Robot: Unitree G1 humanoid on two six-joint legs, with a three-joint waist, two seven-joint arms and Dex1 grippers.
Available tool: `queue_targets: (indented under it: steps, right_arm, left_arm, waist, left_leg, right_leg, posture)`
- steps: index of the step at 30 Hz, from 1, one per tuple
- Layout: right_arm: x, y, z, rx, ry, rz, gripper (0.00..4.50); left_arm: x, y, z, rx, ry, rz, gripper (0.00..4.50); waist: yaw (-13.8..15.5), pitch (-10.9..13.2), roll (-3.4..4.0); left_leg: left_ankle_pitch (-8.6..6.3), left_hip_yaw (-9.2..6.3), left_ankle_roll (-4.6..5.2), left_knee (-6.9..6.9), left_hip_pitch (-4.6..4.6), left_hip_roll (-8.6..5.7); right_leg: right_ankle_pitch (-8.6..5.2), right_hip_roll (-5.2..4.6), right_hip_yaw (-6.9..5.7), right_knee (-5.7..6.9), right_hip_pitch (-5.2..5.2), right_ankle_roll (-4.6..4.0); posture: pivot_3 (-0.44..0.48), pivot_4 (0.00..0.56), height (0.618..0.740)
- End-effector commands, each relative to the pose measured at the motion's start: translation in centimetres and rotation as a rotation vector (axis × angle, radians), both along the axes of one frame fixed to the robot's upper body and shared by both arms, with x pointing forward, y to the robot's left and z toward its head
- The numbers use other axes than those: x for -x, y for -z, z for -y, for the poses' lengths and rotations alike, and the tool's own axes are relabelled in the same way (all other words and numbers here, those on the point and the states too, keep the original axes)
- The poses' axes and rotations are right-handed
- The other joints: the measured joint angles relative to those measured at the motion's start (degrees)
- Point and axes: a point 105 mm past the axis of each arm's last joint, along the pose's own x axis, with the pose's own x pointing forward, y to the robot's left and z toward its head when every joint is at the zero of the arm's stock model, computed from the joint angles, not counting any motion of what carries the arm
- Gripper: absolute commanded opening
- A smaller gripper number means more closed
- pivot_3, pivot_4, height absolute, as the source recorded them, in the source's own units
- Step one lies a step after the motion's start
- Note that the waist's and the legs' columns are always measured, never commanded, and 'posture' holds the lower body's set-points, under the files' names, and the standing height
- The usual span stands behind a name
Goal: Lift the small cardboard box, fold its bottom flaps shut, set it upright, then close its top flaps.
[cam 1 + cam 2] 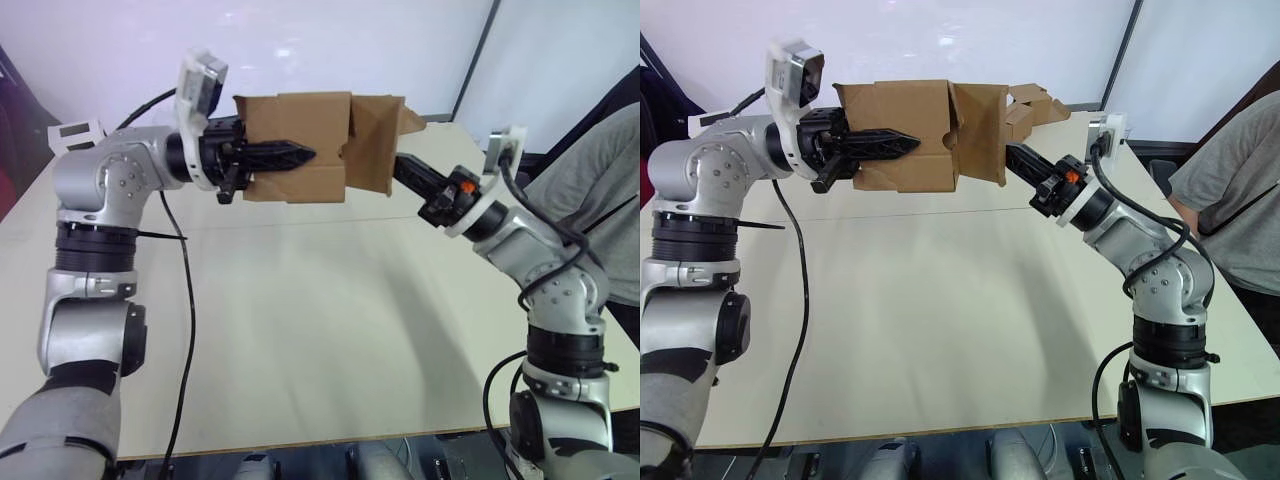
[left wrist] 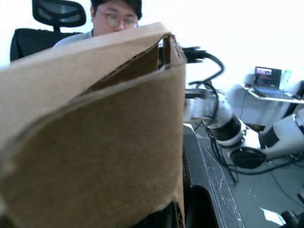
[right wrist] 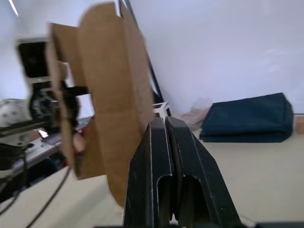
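Observation:
The small cardboard box hangs in the air above the far part of the table, lying on its side. My left gripper is shut on the box's wall at its left end, with one black finger lying across the front face. In the left wrist view the box's wall stands right against the camera. The flaps at the box's right end are partly swung out. My right gripper is shut, and its tips rest against one of those flaps from the right. Which end carries the bottom flaps and which the top flaps, I cannot tell.
The pale table spreads below both arms. A person in a grey shirt sits at the right edge. More brown cardboard lies at the table's far right. A dark blue bag lies beyond the right gripper.

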Motion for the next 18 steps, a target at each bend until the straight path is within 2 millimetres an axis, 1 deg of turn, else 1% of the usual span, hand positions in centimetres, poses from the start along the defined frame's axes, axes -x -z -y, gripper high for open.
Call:
queue_targets:
  steps: [1,8,11,12,13,15,16,18]
  right_arm:
    - [2.6,-1.9,-1.4,-0.056,-0.08,0.064,0.02]
    - [2.5,-1.6,-2.4,-0.124,-0.102,0.028,0.02]
    - [2.4,-1.3,-2.5,-0.133,-0.101,0.016,0.8]
    - [2.3,-1.1,-2.5,-0.138,-0.1,0.01,1.2]
    - [2.2,-1.0,-2.5,-0.144,-0.1,0.003,1.49]
    - [2.2,-0.9,-2.5,-0.153,-0.104,-0.005,2.32]
    - [2.1,-0.8,-2.4,-0.177,-0.111,-0.018,2.53]
    - [2.2,-0.7,-2.3,-0.238,-0.137,-0.046,2.53]
  left_arm:
    - [0.3,-1.2,-0.3,0.018,0.006,0.044,0.0]
    - [0.4,-1.3,0.0,0.018,0.039,0.032,0.0]
    - [0.6,-1.5,-0.1,0.023,0.049,0.027,0.0]
    - [0.7,-1.6,-0.1,0.025,0.052,0.025,0.0]
    - [0.7,-1.6,-0.1,0.026,0.054,0.024,0.0]
    - [0.7,-1.7,-0.2,0.027,0.055,0.023,0.0]
    - [0.7,-1.7,-0.2,0.028,0.054,0.023,0.0]
    - [0.7,-1.7,-0.2,0.03,0.052,0.022,0.0]
  waist:
    - [-0.05,0.0,0.01]
    - [0.03,0.0,0.01]
    - [0.0,0.0,0.01]
    - [-0.03,0.0,0.01]
    - [-0.05,0.0,0.01]
    - [-0.05,0.0,0.01]
    - [-0.05,0.0,0.01]
    - [-0.05,0.0,0.01]
  left_leg:
    - [0.0,0.0,0.0,-0.01,0.0,0.0]
    - [0.0,0.0,0.0,0.0,0.0,0.0]
    - [0.0,0.0,0.0,0.0,0.0,0.0]
    - [0.0,0.0,0.0,0.0,0.0,0.0]
    - [0.0,0.0,0.0,-0.01,0.0,0.0]
    - [0.0,0.0,0.0,0.0,0.0,0.0]
    - [0.0,0.0,0.0,-0.01,0.0,0.0]
    - [0.0,0.0,0.0,0.0,0.0,0.0]
  right_leg:
    - [0.0,0.01,0.0,0.0,-0.01,0.0]
    - [0.0,-0.01,0.0,0.0,-0.01,0.0]
    - [0.0,0.0,0.0,0.0,-0.01,0.0]
    - [0.0,0.0,0.0,0.0,-0.01,0.0]
    - [0.0,0.0,0.0,0.0,-0.02,0.0]
    - [0.0,0.01,0.0,0.0,-0.02,0.0]
    - [0.0,0.01,0.0,0.0,-0.02,0.0]
    - [0.0,0.01,0.0,0.01,-0.02,0.0]
  posture:
    - [0.0,0.15,0.74]
    - [0.0,0.15,0.74]
    - [0.0,0.15,0.74]
    - [0.0,0.15,0.74]
    - [0.0,0.15,0.74]
    - [0.0,0.15,0.74]
    - [0.0,0.15,0.74]
    - [0.0,0.15,0.74]
